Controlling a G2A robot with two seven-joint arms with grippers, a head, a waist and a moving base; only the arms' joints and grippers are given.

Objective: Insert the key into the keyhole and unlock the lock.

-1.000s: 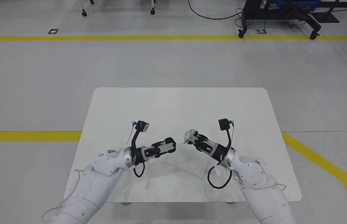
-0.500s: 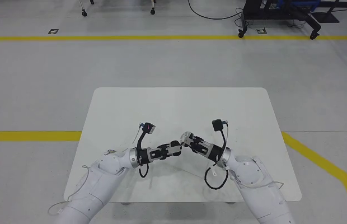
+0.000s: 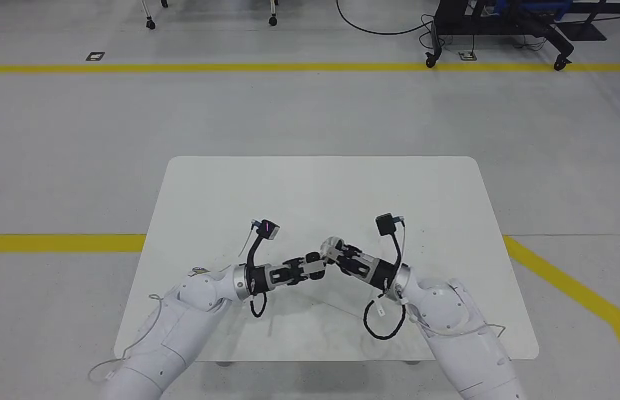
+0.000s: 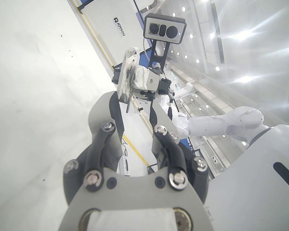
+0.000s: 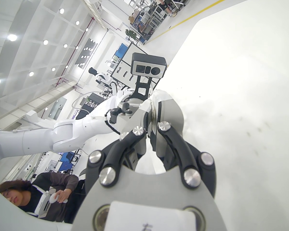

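Two grippers tip to tip; lock [image 3: 333, 243] held by the right one

Top view: the white table [image 3: 290, 180] is seen with both arms lying over its middle. The left arm is seen along the 8 o'clock line from the table centre and the right arm along the 4 o'clock line. The left gripper [image 3: 312, 266] and the right gripper [image 3: 339, 254] are found just beside each other, the left at about 8 o'clock of the right.

Lock: a pale, silvery piece is noted at the tip of the right gripper, on its 10 o'clock side. In the left wrist view the lock [image 4: 126, 73] is shown edge-on, pinched in the far gripper, with pale tape wrapped beside it.

Right gripper [image 5: 152, 111], own wrist view: its fingers [image 5: 167, 111] are seen drawn close together, with only a narrow slit left between them.

Left gripper [image 4: 133, 98]: it is pointed straight at the lock and is very near it. Whether anything is clamped in it cannot be told.

A thin dark strip [image 4: 128, 104] is noted just under the lock, in line with the left gripper. Whether it is the key, and whether it is touching the lock, cannot be told
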